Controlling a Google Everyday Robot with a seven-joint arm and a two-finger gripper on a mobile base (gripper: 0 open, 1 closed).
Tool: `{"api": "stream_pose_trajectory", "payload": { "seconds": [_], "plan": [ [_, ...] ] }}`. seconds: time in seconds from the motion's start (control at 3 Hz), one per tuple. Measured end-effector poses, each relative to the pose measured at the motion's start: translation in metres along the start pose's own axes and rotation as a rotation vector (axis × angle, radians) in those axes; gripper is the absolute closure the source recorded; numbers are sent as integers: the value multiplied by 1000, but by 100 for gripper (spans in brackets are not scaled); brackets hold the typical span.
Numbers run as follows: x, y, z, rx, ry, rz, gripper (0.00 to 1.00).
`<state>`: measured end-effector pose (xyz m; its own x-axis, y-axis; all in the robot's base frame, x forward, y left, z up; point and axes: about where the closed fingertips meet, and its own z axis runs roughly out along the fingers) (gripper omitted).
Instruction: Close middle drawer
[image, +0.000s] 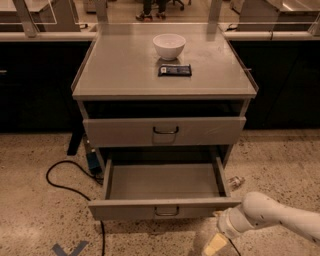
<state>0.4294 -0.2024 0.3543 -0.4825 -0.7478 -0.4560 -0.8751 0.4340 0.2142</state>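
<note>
Grey metal cabinet (125, 75) at centre. Wide, shallow grey metal middle drawer (162, 182) pulled far out from cabinet front. White robot arm (280, 222) low right of cabinet. Gripper (216, 244) just below drawer's front panel, near its right corner; contact unclear, gripper open, holding nothing. White round bowl (169, 46) and dark flat packet (175, 70) on cabinet top.
</note>
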Motion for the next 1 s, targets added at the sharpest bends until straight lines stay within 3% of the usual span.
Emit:
{"api": "stream_pose_trajectory", "payload": {
  "seconds": [0.33,1.0],
  "plan": [
    [-17,-16,11,-1,-4,-15,0],
    [-97,-66,43,11,-15,-97,0]
  ]
}}
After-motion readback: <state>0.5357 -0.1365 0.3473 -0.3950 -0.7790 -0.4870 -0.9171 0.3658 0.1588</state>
